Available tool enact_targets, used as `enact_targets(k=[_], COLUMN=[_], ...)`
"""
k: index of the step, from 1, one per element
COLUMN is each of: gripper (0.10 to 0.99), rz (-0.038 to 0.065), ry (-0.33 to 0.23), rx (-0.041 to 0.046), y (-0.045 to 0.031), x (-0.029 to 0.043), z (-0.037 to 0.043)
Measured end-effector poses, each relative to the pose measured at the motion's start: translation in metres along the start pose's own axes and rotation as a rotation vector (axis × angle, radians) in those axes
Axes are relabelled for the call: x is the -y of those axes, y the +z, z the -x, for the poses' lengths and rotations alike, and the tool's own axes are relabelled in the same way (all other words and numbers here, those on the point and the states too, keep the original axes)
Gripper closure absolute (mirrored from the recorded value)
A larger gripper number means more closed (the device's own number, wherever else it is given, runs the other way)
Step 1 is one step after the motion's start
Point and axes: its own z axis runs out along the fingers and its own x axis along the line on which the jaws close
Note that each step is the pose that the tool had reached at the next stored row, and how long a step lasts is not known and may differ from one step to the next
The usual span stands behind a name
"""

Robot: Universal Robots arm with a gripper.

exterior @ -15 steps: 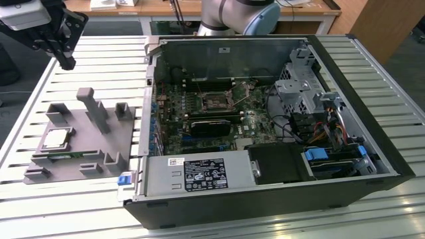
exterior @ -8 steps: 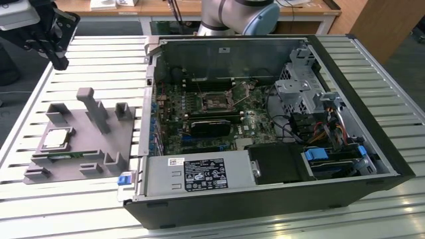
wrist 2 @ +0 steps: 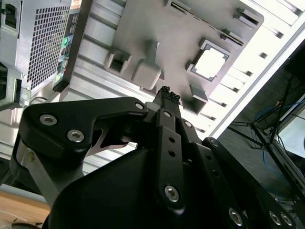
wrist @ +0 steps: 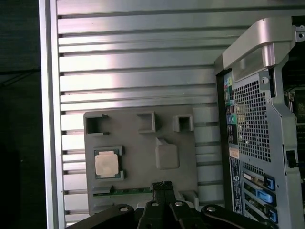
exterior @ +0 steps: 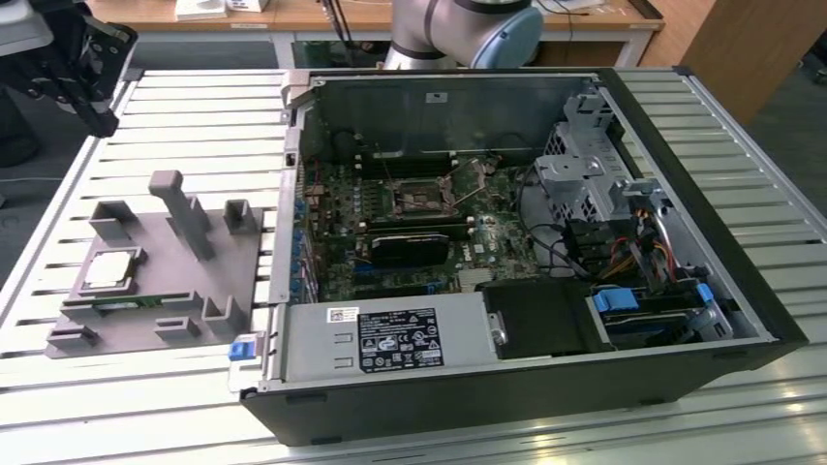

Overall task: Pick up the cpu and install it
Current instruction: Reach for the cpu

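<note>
The cpu (exterior: 110,268) is a small silvery square chip lying flat in a recess of the grey holder block (exterior: 227,257), at the exterior view's left, beside the open computer case (exterior: 517,387). In both wrist views it shows as a bright square (wrist: 106,163) (wrist 2: 209,63). My black gripper (exterior: 100,121) hangs high over the table's far left corner, well above and behind the holder. In both wrist views its fingertips (wrist: 162,184) (wrist 2: 169,98) sit pressed together with nothing between them. The bare cpu socket (exterior: 420,199) lies on the motherboard inside the case.
A green memory stick (wrist: 128,191) lies in a slot along the holder's edge beside the cpu. Several upright posts (exterior: 174,199) rise from the holder. A black finned block (exterior: 411,247) sits below the socket, with drive cages and cables (exterior: 607,223) at the case's right.
</note>
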Motion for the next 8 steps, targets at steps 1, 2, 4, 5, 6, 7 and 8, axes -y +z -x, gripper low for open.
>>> enact_targets(k=[1, 2, 4, 5, 6, 7, 8], gripper=[0.98, 0.98, 0.98, 0.98, 0.98, 0.98, 0.98], rz=[0.0, 0.0, 0.0, 0.0, 0.0, 0.0, 0.0], ry=[0.0, 0.0, 0.0, 0.0, 0.0, 0.0, 0.0], rx=[-0.0001, 0.0, -0.0001, -0.0001, -0.0001, 0.0, -0.0001], y=[-0.0001, -0.0001, -0.0002, -0.0003, -0.0003, -0.0003, -0.0004], x=[0.0001, 0.0002, 0.0005, 0.0006, 0.0007, 0.0008, 0.0009], z=[-0.0015, -0.0031, -0.0061, -0.0077, -0.0094, -0.0109, -0.0125])
